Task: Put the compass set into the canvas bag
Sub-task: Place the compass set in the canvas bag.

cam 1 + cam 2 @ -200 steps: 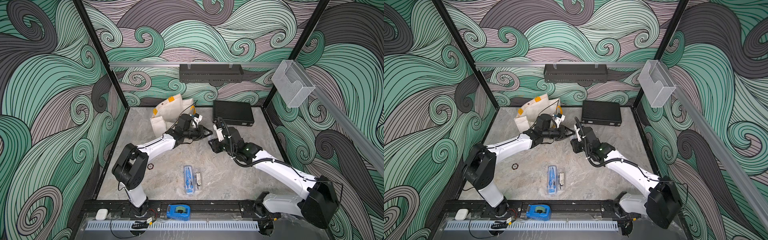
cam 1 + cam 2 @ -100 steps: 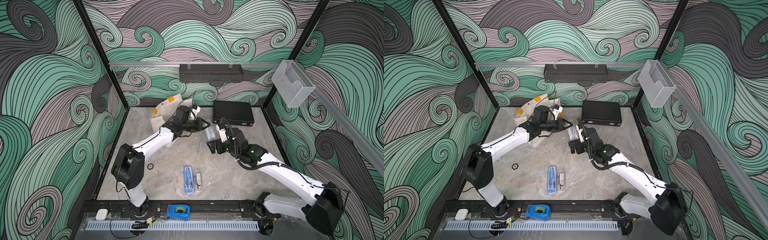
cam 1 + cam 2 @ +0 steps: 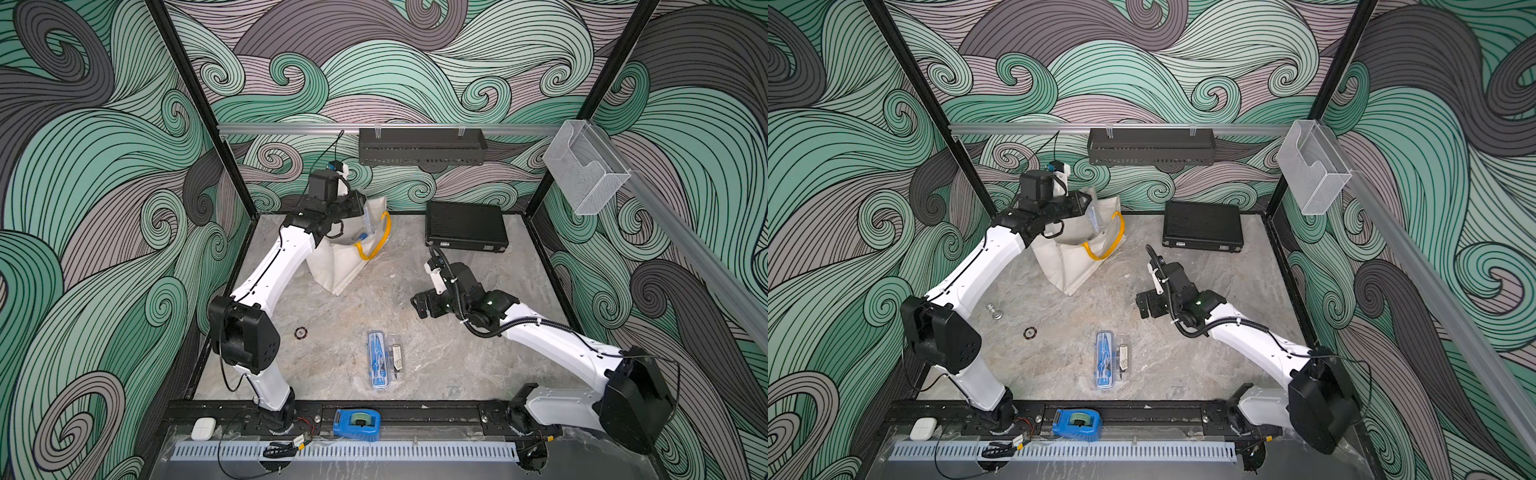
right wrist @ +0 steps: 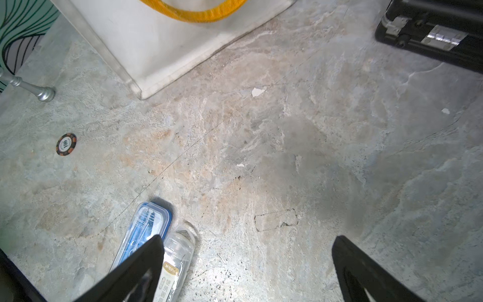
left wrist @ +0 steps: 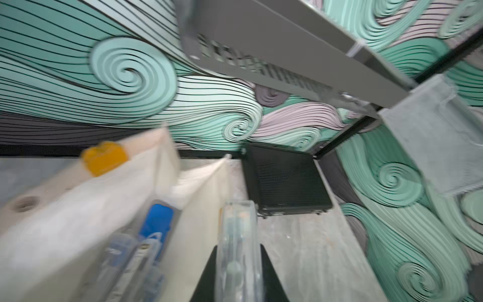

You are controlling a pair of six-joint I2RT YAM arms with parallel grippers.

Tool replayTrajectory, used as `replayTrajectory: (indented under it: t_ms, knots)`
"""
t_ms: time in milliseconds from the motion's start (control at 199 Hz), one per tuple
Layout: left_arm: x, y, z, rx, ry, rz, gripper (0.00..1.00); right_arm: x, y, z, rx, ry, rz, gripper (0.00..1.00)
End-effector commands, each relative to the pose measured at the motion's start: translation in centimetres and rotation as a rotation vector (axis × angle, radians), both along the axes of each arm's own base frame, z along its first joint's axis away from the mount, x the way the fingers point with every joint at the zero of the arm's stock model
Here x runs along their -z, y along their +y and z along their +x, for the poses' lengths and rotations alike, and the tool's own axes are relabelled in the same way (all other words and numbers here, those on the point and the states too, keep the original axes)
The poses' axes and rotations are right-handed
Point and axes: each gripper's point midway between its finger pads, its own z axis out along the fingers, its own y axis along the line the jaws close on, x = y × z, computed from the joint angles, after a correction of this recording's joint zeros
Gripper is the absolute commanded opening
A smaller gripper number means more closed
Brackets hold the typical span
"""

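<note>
**Left gripper.** The left gripper (image 5: 238,248) is clamped on a slim clear case (image 5: 236,222). Both black fingers (image 5: 269,269) press flat on the case's broad sides, with only the case's thickness between them. The contents are too blurred to identify. In both top views the left gripper (image 3: 359,208) is raised at the upper rim of the canvas bag (image 3: 343,266), at the far left of the table (image 3: 436,365). The left wrist view shows the held case just beside a bag wall (image 5: 203,198). Whether it is already inside the mouth cannot be determined.

**Canvas bag.** The bag stands with its base on the table and one yellow handle (image 3: 376,245) hanging down its right side. A blue-ended case (image 5: 156,222) is visible inside it.

**Right gripper.** The right gripper (image 4: 247,238) is fully spread and holds nothing. It hangs over bare table at centre right (image 3: 419,305), touching no object.

**Compass set.** A compass set (image 3: 376,361) in a blue-backed clear box lies flat at near centre, well apart from the bag. A small clear case (image 3: 397,359) lies against its right side. In the right wrist view one finger overlaps the compass set (image 4: 147,224); the top views show the two apart.

**Other items.** A black hard case (image 3: 465,226) lies at far right. A poker chip (image 3: 300,333) lies left of the compass set.
</note>
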Motion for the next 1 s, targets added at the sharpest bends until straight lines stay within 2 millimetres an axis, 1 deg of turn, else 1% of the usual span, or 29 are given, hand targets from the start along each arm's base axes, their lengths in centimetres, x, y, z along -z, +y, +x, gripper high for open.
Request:
replayTrajectory:
  t_ms: [0, 146, 271, 326, 346, 417, 457, 542, 658, 698, 773, 863, 929, 999]
  knots:
    - [2.5, 4.4, 0.5, -0.141, 0.056, 0.226, 0.14, 1.0, 1.4, -0.3, -0.014, 0.051, 0.02, 1.0]
    - [6.2, 5.5, 1.7, -0.177, 0.121, 0.317, 0.14, 3.0, 2.9, -1.3, -0.06, 0.11, -0.028, 1.0]
    - [9.3, 5.5, 2.2, -0.181, 0.183, 0.353, 0.14, 4.5, 3.8, -2.8, -0.109, 0.162, -0.074, 1.0]
    - [10.2, 5.8, 2.4, -0.189, 0.201, 0.367, 0.14, 4.8, 4.3, -3.2, -0.128, 0.17, -0.077, 1.0]
    - [10.4, 5.8, 2.4, -0.191, 0.205, 0.371, 0.15, 5.3, 4.0, -3.8, -0.131, 0.193, -0.098, 1.0]
    - [11.1, 5.9, 2.6, -0.199, 0.218, 0.383, 0.17, 5.8, 4.5, -4.7, -0.158, 0.223, -0.097, 1.0]
    - [11.2, 5.9, 2.6, -0.199, 0.221, 0.384, 0.2, 6.0, 4.8, -5.3, -0.173, 0.237, -0.1, 1.0]
    - [11.3, 6.0, 2.5, -0.197, 0.223, 0.388, 0.31, 6.8, 5.2, -6.5, -0.203, 0.272, -0.117, 1.0]
    - [10.8, 5.9, 2.3, -0.192, 0.21, 0.378, 0.52, 7.8, 5.5, -8.0, -0.237, 0.305, -0.148, 1.0]
    - [10.3, 5.8, 2.2, -0.188, 0.199, 0.37, 0.6, 8.1, 5.5, -8.4, -0.246, 0.315, -0.16, 1.0]
    - [9.7, 5.5, 1.9, -0.175, 0.19, 0.352, 0.71, 8.3, 5.8, -9.1, -0.271, 0.323, -0.17, 1.0]
    - [8.7, 4.9, 1.3, -0.139, 0.178, 0.313, 0.88, 8.4, 6.1, -9.8, -0.301, 0.328, -0.188, 1.0]
    - [7.8, 4.2, 0.6, -0.116, 0.166, 0.27, 0.95, 8.4, 6.2, -10.1, -0.316, 0.332, -0.213, 1.0]
    - [6.7, 3.8, -0.3, -0.098, 0.152, 0.221, 0.99, 8.6, 6.3, -10.5, -0.332, 0.338, -0.242, 1.0]
